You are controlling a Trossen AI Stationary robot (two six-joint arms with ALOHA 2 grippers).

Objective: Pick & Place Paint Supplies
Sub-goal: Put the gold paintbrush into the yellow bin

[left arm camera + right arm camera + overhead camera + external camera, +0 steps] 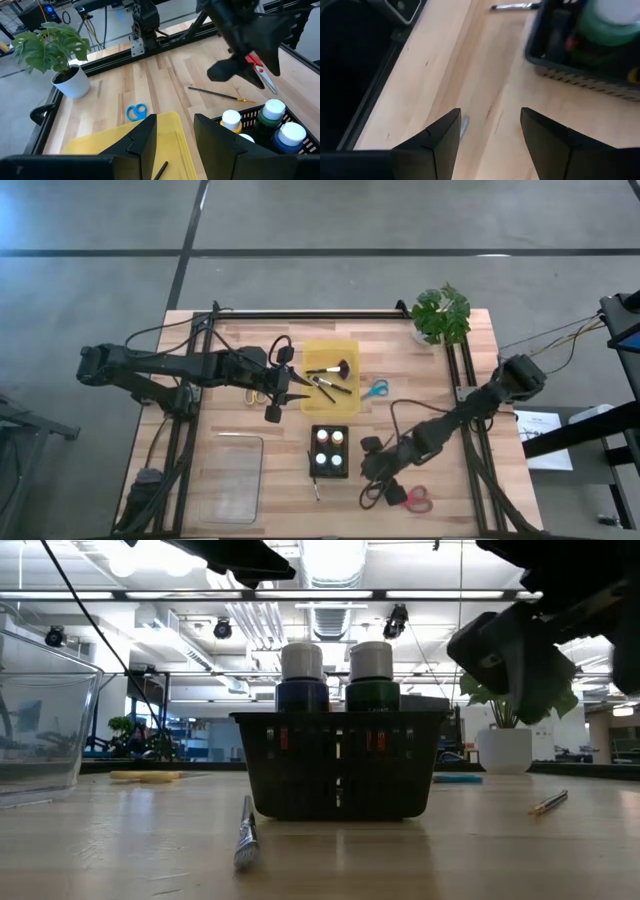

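Paint bottles (pixel 329 450) stand upright in a small black basket (pixel 329 468) near the middle of the table (pixel 420 380). Just beyond the basket, a yellow tray (pixel 331 350) holds a broad brush (pixel 333 368) and what look like two thin brushes. Another thin paintbrush (pixel 246 832) lies on the wood just in front of the basket. Left gripper (pixel 283 398) hovers beside the tray, fingers apart and empty. Right gripper (pixel 368 457) hangs beside the basket, fingers apart, holding nothing.

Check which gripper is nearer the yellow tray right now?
Left. The left gripper hangs open at the yellow tray's left edge. The right gripper, also open, is well off it, beside the black basket.
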